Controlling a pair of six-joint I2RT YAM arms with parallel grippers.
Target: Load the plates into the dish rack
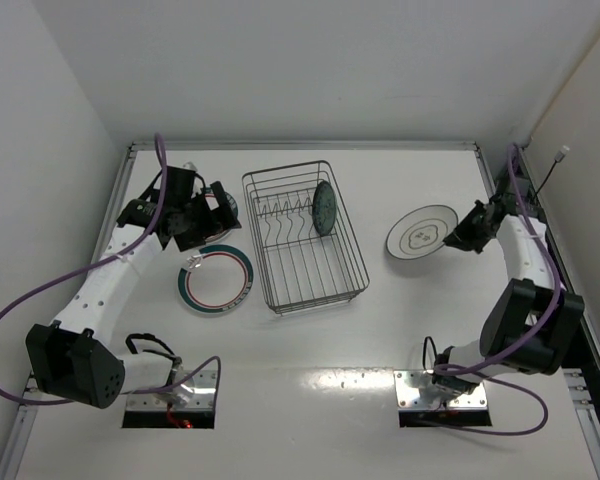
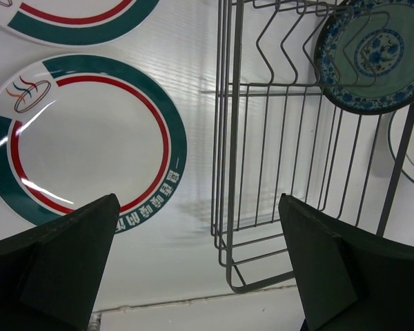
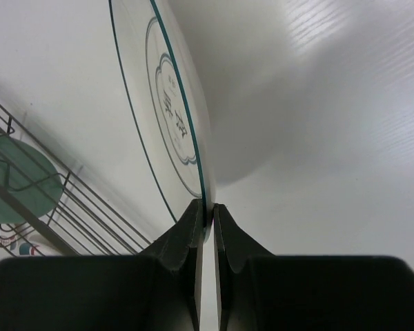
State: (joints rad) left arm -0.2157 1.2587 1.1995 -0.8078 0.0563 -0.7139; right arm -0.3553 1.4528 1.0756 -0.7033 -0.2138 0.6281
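Right wrist view: the right gripper (image 3: 207,210) has its two fingers pinched together on the thin rim of the white plate with the dark centre motif (image 3: 169,103). The plate is held tilted, and its shadow falls on the white table (image 3: 345,138). In the top external view, this plate is at 3 o'clock from the dish rack (image 1: 300,265), well apart from it. The small dark teal plate (image 1: 324,208) stands upright in the rack's 1 o'clock corner. The left gripper (image 1: 218,210) hangs at 10 o'clock from the rack, its fingers spread wide and holding nothing. A teal-and-red rimmed plate (image 1: 215,278) lies flat at 8 o'clock. The left wrist view shows a second rimmed plate (image 2: 76,14) just beside it.
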